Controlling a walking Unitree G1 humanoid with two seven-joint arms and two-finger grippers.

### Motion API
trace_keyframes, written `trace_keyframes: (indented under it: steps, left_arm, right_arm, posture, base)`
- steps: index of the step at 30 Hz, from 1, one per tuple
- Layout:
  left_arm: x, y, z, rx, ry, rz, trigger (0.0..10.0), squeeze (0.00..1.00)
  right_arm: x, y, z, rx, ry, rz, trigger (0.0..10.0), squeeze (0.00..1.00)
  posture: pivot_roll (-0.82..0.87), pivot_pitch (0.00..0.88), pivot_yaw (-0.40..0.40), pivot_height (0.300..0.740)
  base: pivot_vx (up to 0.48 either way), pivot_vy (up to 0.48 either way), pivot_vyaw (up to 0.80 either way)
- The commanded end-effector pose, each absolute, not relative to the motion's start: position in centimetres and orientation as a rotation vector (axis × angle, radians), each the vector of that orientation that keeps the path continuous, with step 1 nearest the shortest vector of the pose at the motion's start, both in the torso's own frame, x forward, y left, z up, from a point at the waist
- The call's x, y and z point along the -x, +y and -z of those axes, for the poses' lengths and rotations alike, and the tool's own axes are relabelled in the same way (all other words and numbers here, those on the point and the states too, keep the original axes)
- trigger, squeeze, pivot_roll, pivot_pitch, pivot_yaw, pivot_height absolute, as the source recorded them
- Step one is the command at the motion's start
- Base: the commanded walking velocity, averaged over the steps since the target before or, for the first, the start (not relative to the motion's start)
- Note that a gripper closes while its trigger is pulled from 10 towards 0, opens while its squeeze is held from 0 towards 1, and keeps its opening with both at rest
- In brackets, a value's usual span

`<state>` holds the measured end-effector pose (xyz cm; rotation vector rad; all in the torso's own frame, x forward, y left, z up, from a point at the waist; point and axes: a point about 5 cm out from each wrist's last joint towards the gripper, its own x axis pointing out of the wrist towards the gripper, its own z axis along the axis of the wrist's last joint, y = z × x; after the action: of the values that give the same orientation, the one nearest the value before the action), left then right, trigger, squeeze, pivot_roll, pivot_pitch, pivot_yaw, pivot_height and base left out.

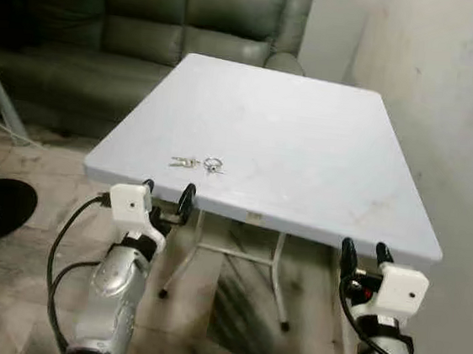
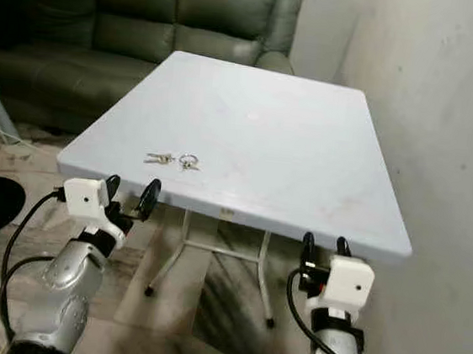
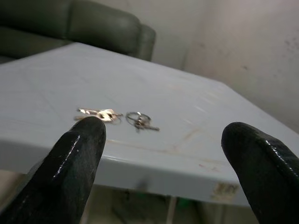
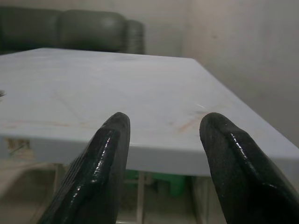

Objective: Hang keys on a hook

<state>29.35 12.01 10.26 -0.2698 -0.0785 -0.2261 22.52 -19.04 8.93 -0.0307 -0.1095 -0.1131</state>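
We note the left gripper (image 1: 167,197) at the table's (image 1: 308,142) near edge, fingers spread apart, just short of the keys (image 1: 184,162). The keys lie flat on the tabletop beside a small ring (image 1: 212,165). Further right, the right gripper (image 1: 362,252) is at the edge, fingers also apart, holding nothing.

Keys (image 1: 184,162) and ring (image 1: 212,165) lie flat near table (image 1: 324,152) edge.
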Motion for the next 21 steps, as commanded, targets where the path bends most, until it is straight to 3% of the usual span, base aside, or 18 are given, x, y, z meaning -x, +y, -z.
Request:
trace_keyframes:
  steps: [1,21]
  left_arm:
    - [-29.49,12.77,-10.55,0.256,-0.087,0.206,10.0,0.00]
    - [-29.44,12.84,-10.60,0.262,-0.083,0.205,10.0,0.00]
  right_arm:
    - [-22.70,-18.54,-9.16,0.018,-0.119,0.098,10.0,0.00]
    - [-22.51,-18.35,-9.13,0.016,-0.116,0.098,10.0,0.00]
  posture:
    - [-0.07,0.042,-0.031,0.740]
    - [-0.07,0.044,-0.029,0.740]
  base:
    - [0.000,0.480,0.00]
    - [0.000,0.480,0.00]
